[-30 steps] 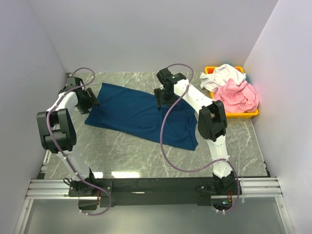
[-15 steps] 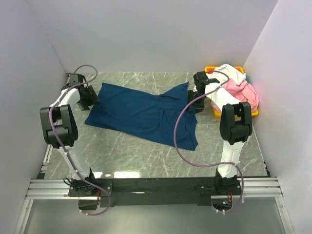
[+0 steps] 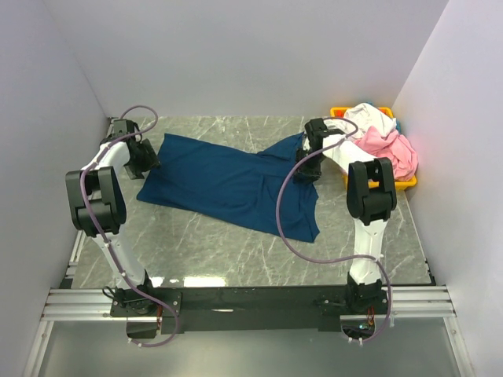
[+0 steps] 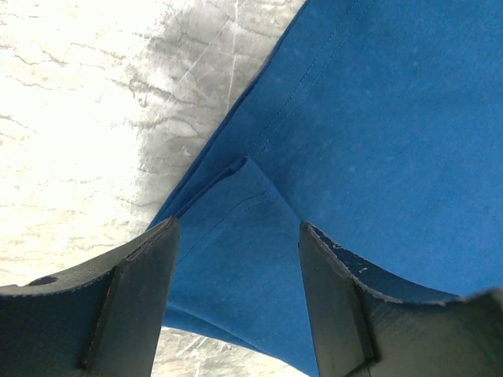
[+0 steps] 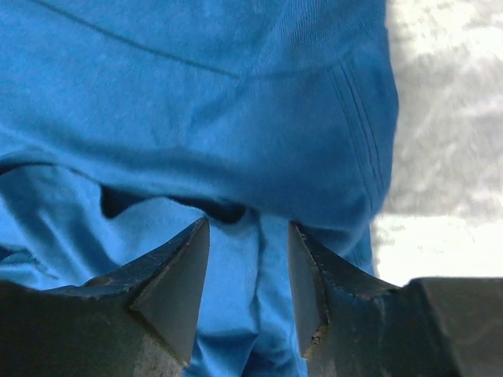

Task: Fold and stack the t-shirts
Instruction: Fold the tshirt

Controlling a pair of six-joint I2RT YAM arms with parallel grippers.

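Note:
The dark navy t-shirt (image 3: 228,184) lies spread across the marble table, and its chest print does not show. My left gripper (image 3: 146,161) is open at the shirt's left edge, with a folded blue corner (image 4: 236,236) between its fingers (image 4: 134,298). My right gripper (image 3: 306,167) is open low over the shirt's upper right part, with rumpled blue cloth (image 5: 251,118) between and beyond its fingers (image 5: 177,275). The pink t-shirt (image 3: 389,151) and the white t-shirt (image 3: 368,118) lie bunched in the bin at the far right.
The yellow plastic bin (image 3: 405,184) stands at the back right against the wall. White walls close in the table on the left, back and right. Bare marble (image 3: 196,247) shows in front of the shirt.
My right gripper moved from the shirt's middle to its right side, drawing the cloth's upper right part out toward the bin, then came back slightly left. My left arm barely moved.

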